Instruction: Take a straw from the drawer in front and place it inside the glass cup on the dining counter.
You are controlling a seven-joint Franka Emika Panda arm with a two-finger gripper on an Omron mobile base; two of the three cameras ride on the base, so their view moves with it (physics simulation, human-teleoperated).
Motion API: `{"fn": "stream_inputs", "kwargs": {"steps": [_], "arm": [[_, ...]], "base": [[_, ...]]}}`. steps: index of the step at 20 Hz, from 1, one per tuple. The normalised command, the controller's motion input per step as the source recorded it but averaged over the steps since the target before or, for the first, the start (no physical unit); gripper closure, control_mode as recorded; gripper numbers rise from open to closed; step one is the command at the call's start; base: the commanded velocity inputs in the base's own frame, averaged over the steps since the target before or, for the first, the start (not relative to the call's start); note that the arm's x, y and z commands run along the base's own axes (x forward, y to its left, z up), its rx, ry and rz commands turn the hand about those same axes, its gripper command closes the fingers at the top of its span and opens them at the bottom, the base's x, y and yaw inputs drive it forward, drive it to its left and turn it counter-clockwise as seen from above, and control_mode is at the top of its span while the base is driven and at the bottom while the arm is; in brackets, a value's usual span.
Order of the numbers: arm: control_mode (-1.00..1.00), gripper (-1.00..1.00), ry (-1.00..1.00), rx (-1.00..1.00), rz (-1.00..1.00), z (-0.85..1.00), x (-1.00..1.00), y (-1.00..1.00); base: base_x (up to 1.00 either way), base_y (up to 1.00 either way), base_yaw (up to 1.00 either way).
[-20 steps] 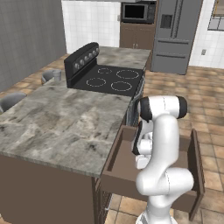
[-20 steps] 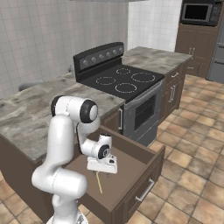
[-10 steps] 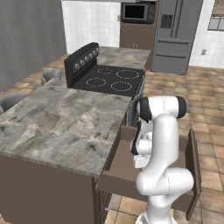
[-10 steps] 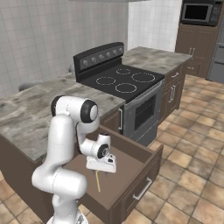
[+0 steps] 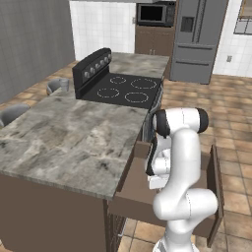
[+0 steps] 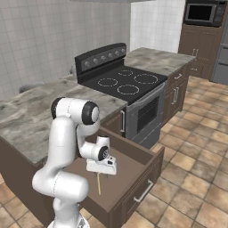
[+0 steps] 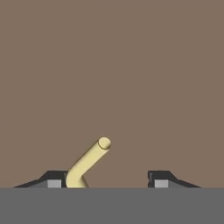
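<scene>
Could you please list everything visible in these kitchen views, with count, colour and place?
Thin yellowish-tan straw: one, lying in the drawer under the gripper.
Open brown wooden drawer: one, pulled out below the counter.
Grey-beige veined marble dining counter: one, left of the arm.
Small translucent glass cup: one, far counter edge, beside the stove.
Black stovetop: one, beyond the counter.
Grey refrigerator: one, back wall.
Black microwave: one, above the back cabinets.
Two-finger gripper: one, open, straddling the straw, one fingertip against it.

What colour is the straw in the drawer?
Yellowish-tan; the straw shows best in the hand view.
</scene>
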Motion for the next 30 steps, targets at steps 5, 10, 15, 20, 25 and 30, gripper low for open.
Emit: {"fn": "stream_inputs", "kwargs": {"steps": [5, 10, 15, 20, 25, 30], "arm": [[-1.00, 1.00, 0.00, 0.00, -0.02, -0.07, -0.03, -0.10], [-1.00, 1.00, 0.00, 0.00, -0.01, 0.00, -0.01, -0.11], [-1.00, 1.00, 0.01, 0.00, 0.00, 0.00, -0.01, -0.09], [-1.00, 1.00, -0.03, 0.01, -0.02, 0.65, -0.40, 0.00], [-1.00, 1.00, -0.08, 0.03, -0.01, 1.00, -0.45, 0.00], [-1.00, 1.00, -0.08, 0.03, -0.02, 1.00, -0.45, 0.00]], "base": [[0.00, 0.00, 0.00], [0.00, 0.00, 0.00], [0.00, 0.00, 0.00], [0.00, 0.00, 0.00], [0.00, 0.00, 0.00], [0.00, 0.00, 0.00]]}}
